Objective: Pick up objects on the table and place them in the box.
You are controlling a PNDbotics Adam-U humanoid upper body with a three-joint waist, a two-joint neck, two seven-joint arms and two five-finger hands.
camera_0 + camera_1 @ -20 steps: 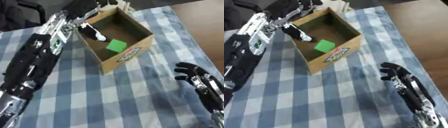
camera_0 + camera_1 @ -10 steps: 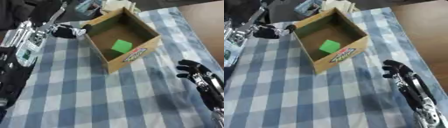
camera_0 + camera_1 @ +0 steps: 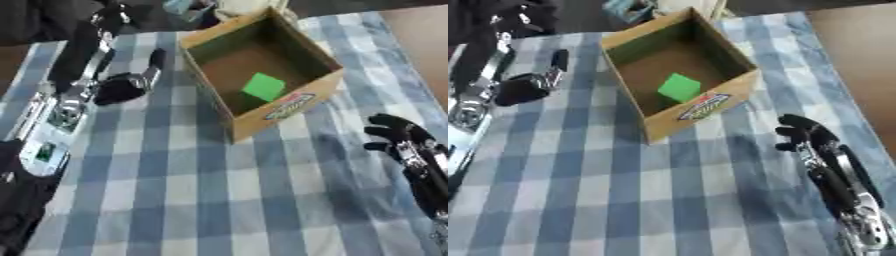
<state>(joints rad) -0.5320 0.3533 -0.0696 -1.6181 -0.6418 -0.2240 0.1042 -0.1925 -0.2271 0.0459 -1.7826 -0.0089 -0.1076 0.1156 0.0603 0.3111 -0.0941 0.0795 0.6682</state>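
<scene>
Box (image 3: 282, 111) front: oval red-and-green label, wording too blurred to read.
Left arm (image 3: 54, 118): small green-and-white stickers, nothing legible.

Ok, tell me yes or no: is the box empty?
No, a green block lies on the floor of the open box.

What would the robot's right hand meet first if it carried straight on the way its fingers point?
Probably the cardboard box: the right hand is held above the checked cloth with its fingers aimed up-left at the box's near corner. Only bare cloth lies between, though depth is unclear.
</scene>
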